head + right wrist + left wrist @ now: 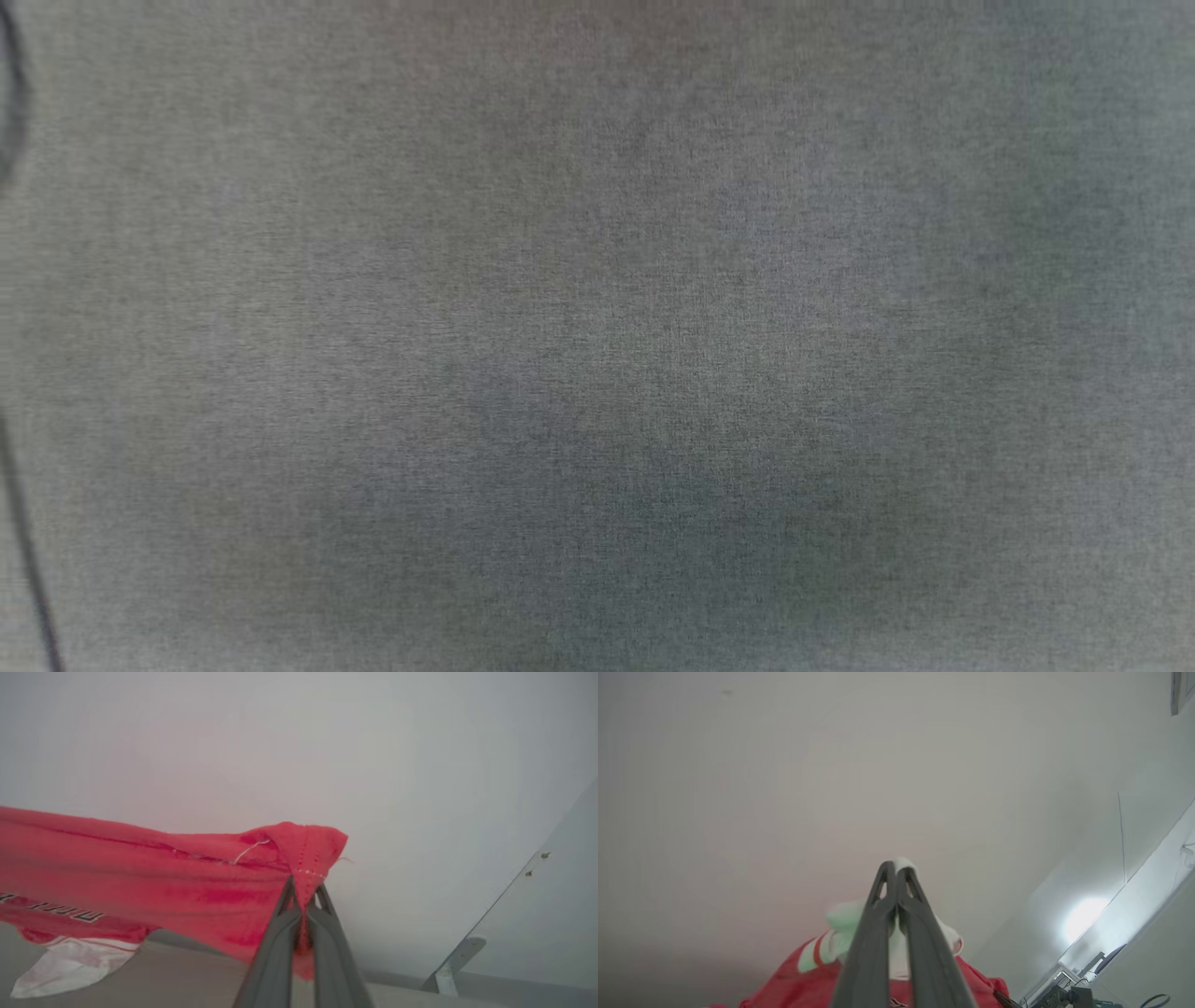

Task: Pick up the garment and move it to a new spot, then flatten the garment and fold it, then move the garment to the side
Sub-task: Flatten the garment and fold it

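Observation:
In the right wrist view the garment (140, 882), a red knit shirt, hangs stretched out to the left, and my right gripper (304, 891) is shut on its red hemmed corner. A white sleeve (70, 963) dangles at the lower left of that view over a grey surface. In the left wrist view my left gripper (895, 870) is shut on a white sleeve edge of the garment (812, 984), whose red body and red-and-white striped trim (817, 952) hang below the fingers. My left gripper tilts up and my right gripper points about level toward a pale wall.
The head view holds a plain grey cloth-covered surface (597, 336) with a thin dark line (28, 551) at its left edge. A white wall panel and bright reflection (1083, 914) sit at the right of the left wrist view, with equipment (1064, 994) below.

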